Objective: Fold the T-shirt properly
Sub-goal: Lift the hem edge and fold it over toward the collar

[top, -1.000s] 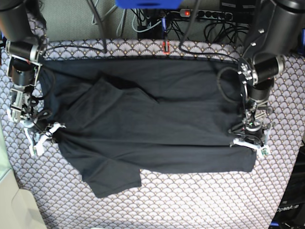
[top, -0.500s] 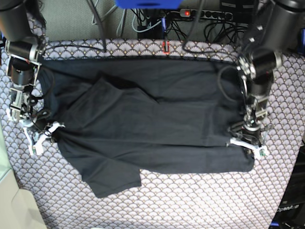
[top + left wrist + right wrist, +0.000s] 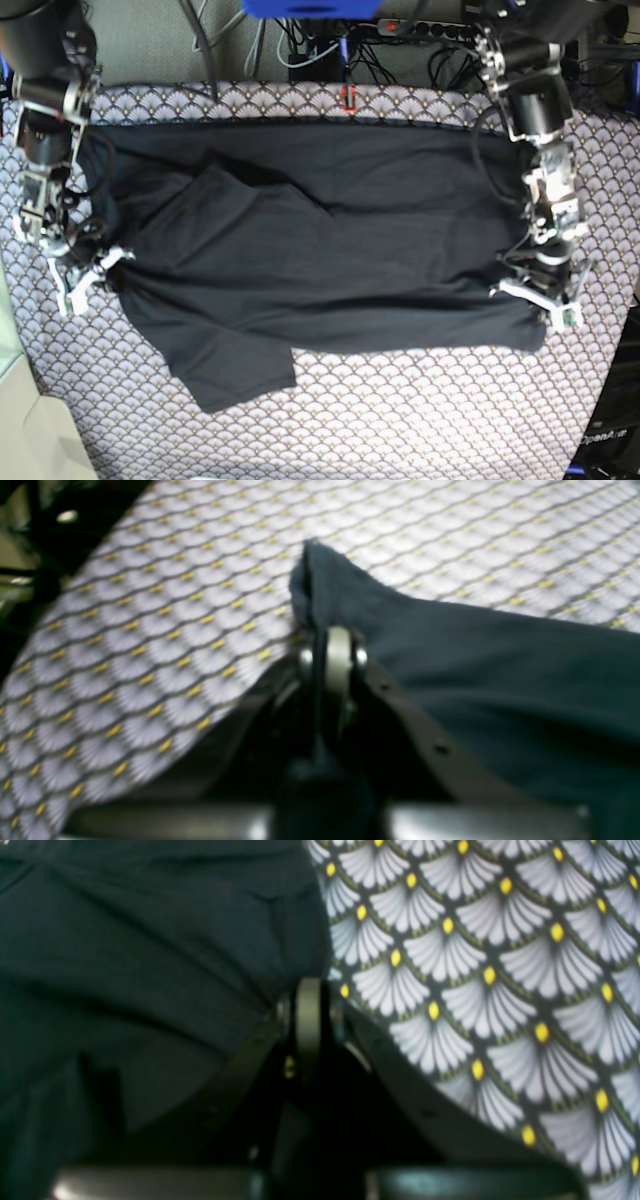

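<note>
Nearest edge: loose sleeve (image 3: 235,375) flopped out over the scallop-patterned cloth (image 3: 420,420). Mid-table: T-shirt (image 3: 320,250) spread wide, one flap folded across its chest. Left gripper (image 3: 538,297) clamped tight on the hem corner, right gripper (image 3: 88,272) pinched shut on the opposite edge. Way back: power strip (image 3: 440,30) and cables.

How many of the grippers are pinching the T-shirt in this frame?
2. The left gripper is shut on the T-shirt at its lower corner on the base view's right; the right gripper is shut on its opposite edge.
</note>
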`<state>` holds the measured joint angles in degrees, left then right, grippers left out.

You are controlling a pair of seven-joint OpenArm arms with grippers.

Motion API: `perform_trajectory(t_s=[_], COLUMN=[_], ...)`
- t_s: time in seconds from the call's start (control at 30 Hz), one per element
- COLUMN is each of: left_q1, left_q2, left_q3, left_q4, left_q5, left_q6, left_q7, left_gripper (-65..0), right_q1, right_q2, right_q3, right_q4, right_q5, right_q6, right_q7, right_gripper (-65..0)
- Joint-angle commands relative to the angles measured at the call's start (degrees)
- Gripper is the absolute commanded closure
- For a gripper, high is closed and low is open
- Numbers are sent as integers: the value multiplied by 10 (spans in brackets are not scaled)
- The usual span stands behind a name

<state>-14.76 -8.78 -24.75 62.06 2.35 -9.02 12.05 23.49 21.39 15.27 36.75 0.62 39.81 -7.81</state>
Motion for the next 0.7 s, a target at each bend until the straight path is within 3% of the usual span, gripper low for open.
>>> perform_trajectory(t_s=[0.0, 0.33, 0.47, 0.67], left_q1=[-8, 53, 73, 80], left_q2=[-7, -7, -7, -7], left_q3=[0, -1, -2, -47], left_q4=[24, 112, 135, 138], left_q5=[-3, -4, -4, -4], left_q6=[3, 3, 4, 2], left_q7=[-15, 0, 0, 0], left_gripper=[0, 0, 0, 0], right_q1=[-12, -181, -217, -245], right_q2=[12, -8, -8, -17], right_q3=[2, 2, 7, 65], right_q4=[33, 345, 419, 480], right_q5=[-4, -3, -3, -3], right_q6=[2, 2, 2, 2], right_q7=[-8, -58, -68, -85], right_gripper=[0, 0, 0, 0])
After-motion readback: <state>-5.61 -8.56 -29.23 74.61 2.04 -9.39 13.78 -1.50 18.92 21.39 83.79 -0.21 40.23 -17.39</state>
